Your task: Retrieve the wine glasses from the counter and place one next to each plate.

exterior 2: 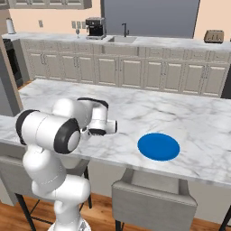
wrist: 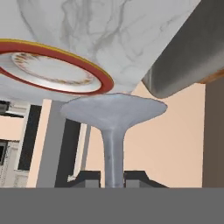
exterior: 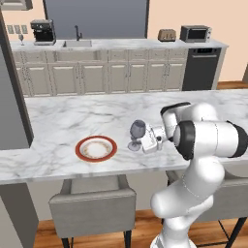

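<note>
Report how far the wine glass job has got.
Done: nothing set down for good yet. In hand: the gripper holds one wine glass by its stem, beside the red-rimmed plate. Left: release it, then bring a glass to the blue plate, which has none.

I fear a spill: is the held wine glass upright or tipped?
Roughly upright: the wine glass stands in the gripper, bowl higher than foot, beside the red-rimmed plate.

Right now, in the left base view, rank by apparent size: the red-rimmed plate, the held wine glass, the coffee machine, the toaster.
1. Red-rimmed plate, widest by a clear margin.
2. Coffee machine and held wine glass: too close to rank, and the glass sits far nearer the camera, so it looks inflated.
3. Toaster, smallest, though it stands far back on the counter.
</note>
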{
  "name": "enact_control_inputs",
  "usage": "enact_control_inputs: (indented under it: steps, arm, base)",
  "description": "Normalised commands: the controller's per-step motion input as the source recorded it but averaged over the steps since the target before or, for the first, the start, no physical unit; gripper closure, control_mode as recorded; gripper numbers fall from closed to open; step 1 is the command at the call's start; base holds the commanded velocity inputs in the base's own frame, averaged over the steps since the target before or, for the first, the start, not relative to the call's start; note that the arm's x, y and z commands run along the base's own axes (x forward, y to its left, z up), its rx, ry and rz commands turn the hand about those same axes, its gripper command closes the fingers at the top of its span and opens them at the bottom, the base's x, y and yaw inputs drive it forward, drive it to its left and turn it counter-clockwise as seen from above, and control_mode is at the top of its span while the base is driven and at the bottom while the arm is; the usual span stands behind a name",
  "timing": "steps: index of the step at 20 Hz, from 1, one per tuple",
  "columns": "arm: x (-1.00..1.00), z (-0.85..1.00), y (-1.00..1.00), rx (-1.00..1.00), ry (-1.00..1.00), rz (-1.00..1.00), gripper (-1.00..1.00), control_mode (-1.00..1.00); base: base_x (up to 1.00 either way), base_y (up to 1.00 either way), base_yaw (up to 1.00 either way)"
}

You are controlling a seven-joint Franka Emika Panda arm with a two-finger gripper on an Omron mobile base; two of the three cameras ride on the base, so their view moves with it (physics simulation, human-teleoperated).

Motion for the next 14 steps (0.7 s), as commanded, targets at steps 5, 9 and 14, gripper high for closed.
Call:
enact_control_inputs:
  steps: [5,9,14]
  arm:
    - [0.38,-0.26,0.00,0.00,0.02,0.00,1.00,-1.00]
    - [0.38,-0.29,0.00,0.00,0.02,0.00,1.00,-1.00]
    - [0.36,-0.32,0.05,0.00,0.03,0.00,1.00,-1.00]
  base:
    - [0.00,0.00,0.00]
    - [0.00,0.00,0.00]
    - [0.00,0.00,0.00]
